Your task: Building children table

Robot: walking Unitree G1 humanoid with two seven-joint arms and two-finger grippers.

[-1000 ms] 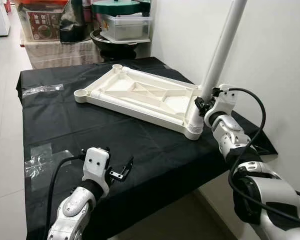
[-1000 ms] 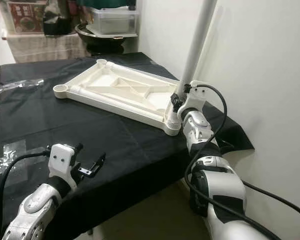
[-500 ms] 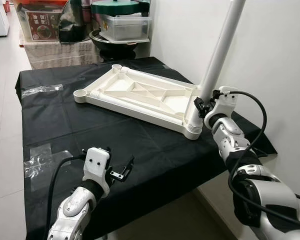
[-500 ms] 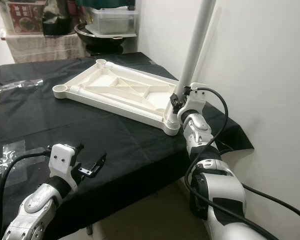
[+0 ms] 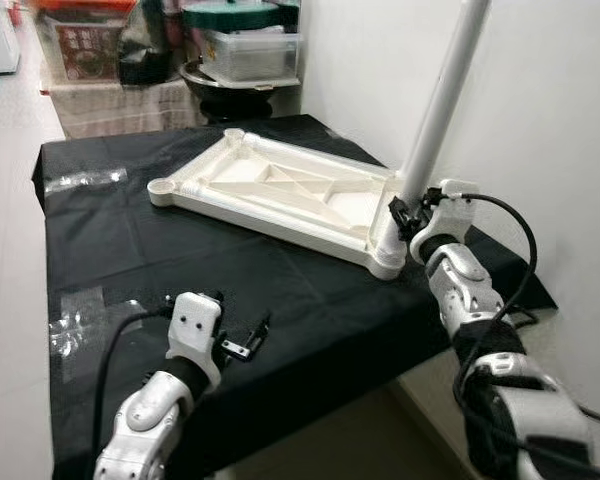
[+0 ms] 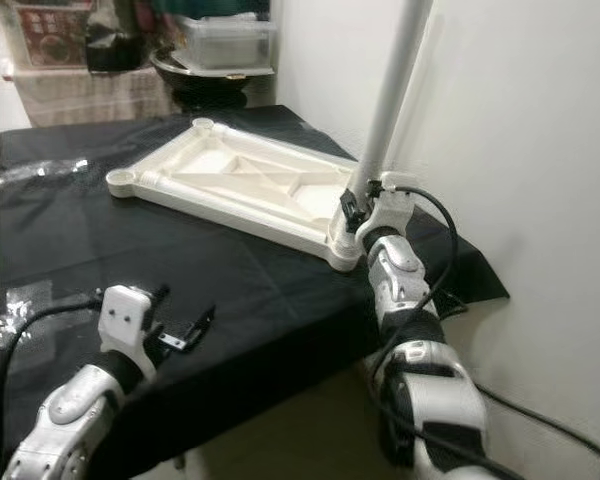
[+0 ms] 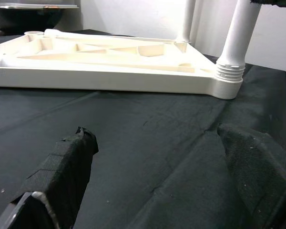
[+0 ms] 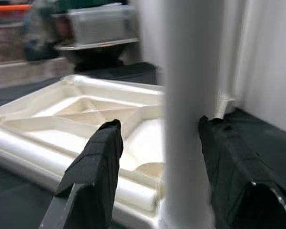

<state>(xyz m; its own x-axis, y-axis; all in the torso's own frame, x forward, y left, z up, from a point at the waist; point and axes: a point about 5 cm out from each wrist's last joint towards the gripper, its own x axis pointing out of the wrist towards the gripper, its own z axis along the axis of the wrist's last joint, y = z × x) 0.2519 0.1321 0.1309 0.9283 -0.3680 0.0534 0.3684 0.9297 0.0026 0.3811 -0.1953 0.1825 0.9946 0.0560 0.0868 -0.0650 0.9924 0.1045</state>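
The white plastic table top [image 5: 280, 190] lies upside down on the black cloth. One white leg [image 5: 440, 100] stands upright in its near right corner socket [image 7: 229, 76]. My right gripper [image 5: 405, 212] is at the foot of that leg, open. In the right wrist view its fingers [image 8: 97, 162] straddle the leg [image 8: 193, 95], with a gap on one side. My left gripper [image 5: 242, 340] hovers low over the cloth at the near left, open and holding nothing; its fingers [image 7: 62, 176] point toward the table top [image 7: 109, 76].
The black-covered table [image 5: 110, 230] ends on my side close to my left gripper and at the right by the white wall [image 5: 550, 120]. Clear tape patches [image 5: 80, 320] lie on the cloth. Behind the table stand plastic boxes [image 5: 250, 50] and a dark bowl [image 5: 230, 85].
The view has shaken slightly and blurred. My right wrist has shifted a little toward me at the leg's foot. The leg, table top and left gripper stay put.
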